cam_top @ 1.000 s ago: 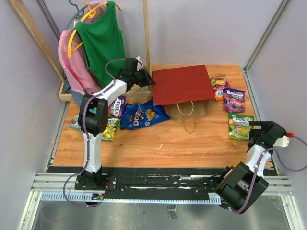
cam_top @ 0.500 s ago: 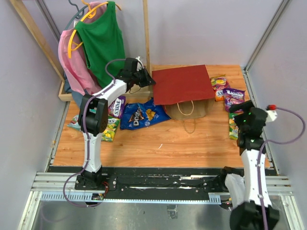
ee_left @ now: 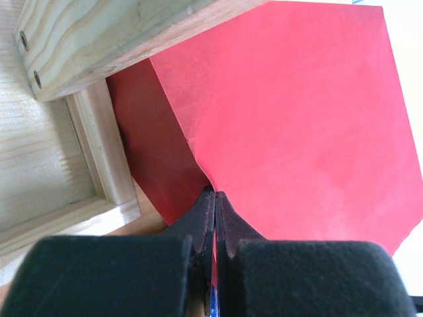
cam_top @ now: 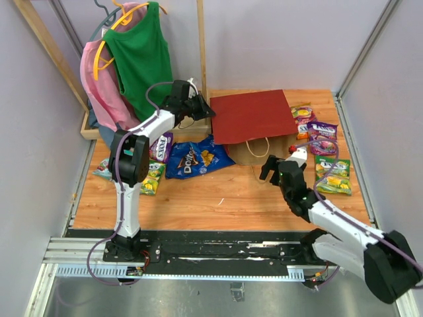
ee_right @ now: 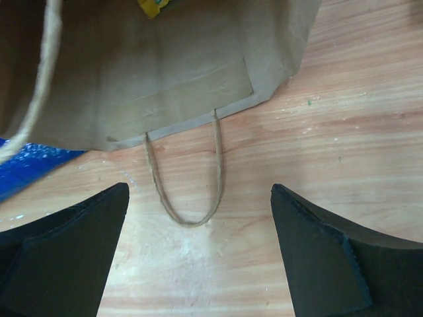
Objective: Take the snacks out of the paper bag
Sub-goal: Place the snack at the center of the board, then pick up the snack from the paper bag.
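**A:** Which arm takes the next reach?

**B:** The right one, I'd say. The paper bag [cam_top: 251, 119] lies flat on the bench [cam_top: 218, 198]. Its long axis runs from the far side toward the arms, and its open brown mouth points at the near edge. The right end effector [ee_right: 198, 198] hangs just short of that mouth and faces straight into it.

**A:** Is it spread or pressed together?

**B:** Spread wide, with nothing in it. In the wrist view the cord handle [ee_right: 188, 172] loops out onto the wood in the gap between the two fingers, touching neither.

**A:** And the left?

**B:** The left end effector [ee_left: 215, 198] is pressed together on a fold of red paper at the bag's far left corner, just beside the wooden rack [ee_left: 73, 132]. It is at the closed end, so it is poorly placed for the opening.

**A:** Is anything left inside?

**B:** A corner of a yellow packet [ee_right: 155, 5] shows deep in the mouth. The rest of the interior is out of view. The Doritos bag [cam_top: 192, 158] already lies outside, left of the mouth, and the purple candy bags [cam_top: 322, 135] lie to its right.

**A:** So what does the move turn on?

**B:** Going forward along the bag's axis, low under the upper flap, and centred so the fingers clear the handle.
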`<move>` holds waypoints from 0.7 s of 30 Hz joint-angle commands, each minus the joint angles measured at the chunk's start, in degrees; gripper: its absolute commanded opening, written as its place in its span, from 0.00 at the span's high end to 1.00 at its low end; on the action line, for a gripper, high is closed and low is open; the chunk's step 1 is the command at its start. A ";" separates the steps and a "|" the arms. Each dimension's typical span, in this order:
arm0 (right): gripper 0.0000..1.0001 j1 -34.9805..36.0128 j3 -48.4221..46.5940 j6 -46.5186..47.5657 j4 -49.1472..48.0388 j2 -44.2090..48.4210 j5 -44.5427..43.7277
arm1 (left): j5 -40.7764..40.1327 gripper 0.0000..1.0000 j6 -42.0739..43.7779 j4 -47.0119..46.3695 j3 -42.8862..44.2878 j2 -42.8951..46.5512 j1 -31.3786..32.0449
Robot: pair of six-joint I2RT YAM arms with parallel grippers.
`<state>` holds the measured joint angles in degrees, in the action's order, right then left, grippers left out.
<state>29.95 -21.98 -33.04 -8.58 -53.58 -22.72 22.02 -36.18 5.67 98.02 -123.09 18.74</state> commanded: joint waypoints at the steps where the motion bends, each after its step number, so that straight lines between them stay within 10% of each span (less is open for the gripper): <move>1: 0.12 1.32 3.64 6.27 -19.45 -6.40 -3.74 | 0.11 0.99 0.59 -0.13 -0.42 -0.01 -1.01; 9: 0.10 0.99 2.86 16.55 -47.22 -26.07 3.95 | 0.57 0.99 0.63 -0.32 -0.97 1.10 -1.02; 14: 0.15 -2.45 7.05 10.67 -80.60 -41.97 8.08 | 0.30 0.99 0.98 -0.24 -1.67 2.41 -1.01; 21: 0.15 -2.52 6.73 12.92 -82.33 -45.88 14.86 | 0.35 0.99 1.03 -0.24 -1.71 2.46 -0.99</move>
<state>27.38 -15.97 -23.27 -80.12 -100.42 -12.14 22.72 -36.23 4.82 96.92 -122.54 18.57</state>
